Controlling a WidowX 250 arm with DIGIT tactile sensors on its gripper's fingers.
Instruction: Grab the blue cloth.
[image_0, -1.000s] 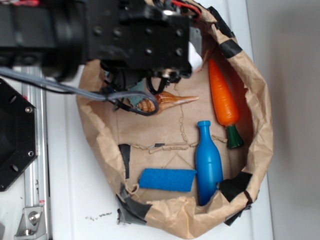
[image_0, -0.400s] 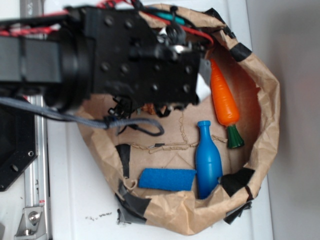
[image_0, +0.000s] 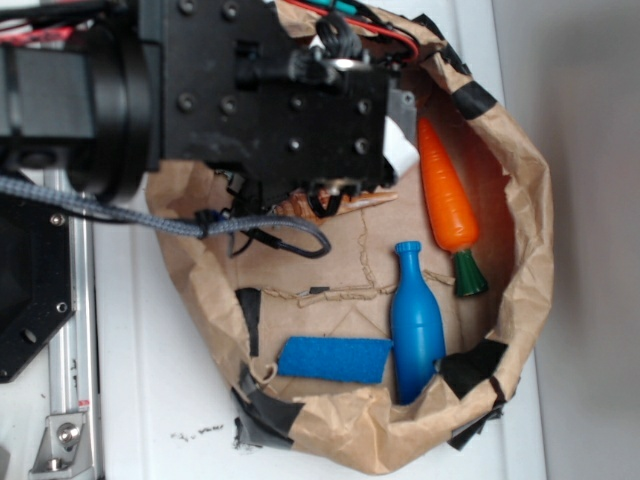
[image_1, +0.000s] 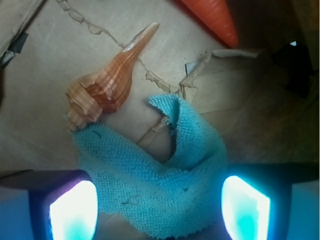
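Gripper (image_1: 160, 210) fingers (image_1: 72, 210) spread, straddling the blue cloth (image_1: 150, 185); cloth lies between them, touching the seashell (image_1: 107, 87) beyond.

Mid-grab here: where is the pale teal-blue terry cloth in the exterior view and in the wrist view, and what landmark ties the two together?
Exterior: the pale teal-blue terry cloth is not visible; the black arm covers the upper left of the brown paper basket.
Wrist: the cloth fills the lower centre, between the fingers of the open gripper.
Shared landmark: the tan spiral seashell, just under the arm in the exterior view, touching the cloth's upper left edge in the wrist view.
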